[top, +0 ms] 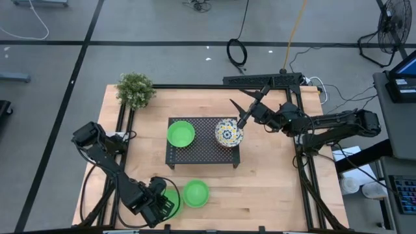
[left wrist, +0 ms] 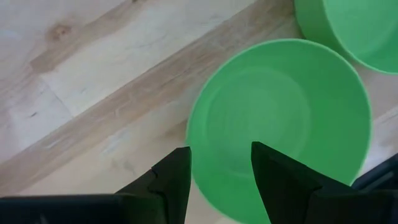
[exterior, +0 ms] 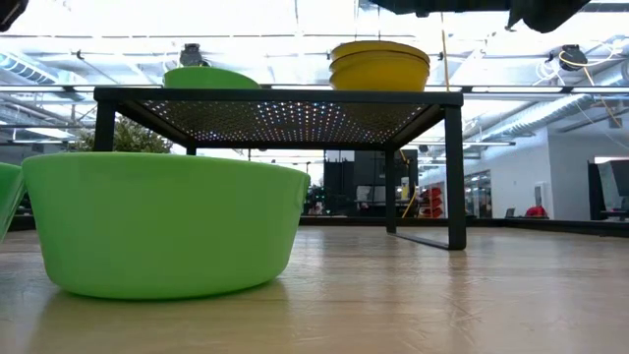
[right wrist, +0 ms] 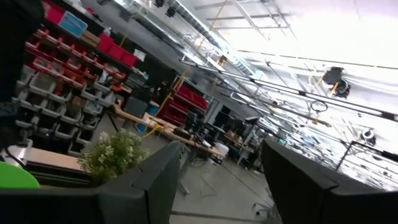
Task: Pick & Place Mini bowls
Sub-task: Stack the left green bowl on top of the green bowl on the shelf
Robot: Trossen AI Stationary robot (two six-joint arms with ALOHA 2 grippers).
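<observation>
Two plain green bowls stand on the table near its front edge, one [top: 195, 193] to the right of the other [top: 171, 203]. My left gripper [left wrist: 221, 180] is open over the left one [left wrist: 280, 124]; one finger stands outside its rim and one over its inside. A third green bowl [top: 181, 134] and a stack of white floral bowls [top: 229, 132] sit on the black rack [top: 201, 153]. My right gripper [top: 240, 112] is open and empty, raised beside the floral stack [exterior: 380, 64].
A small potted plant [top: 135, 89] stands at the table's far left corner. The rack stands on legs in the table's middle, with bare wood [top: 273, 188] at the front right. In the low view the nearer green bowl [exterior: 167, 226] fills the left foreground.
</observation>
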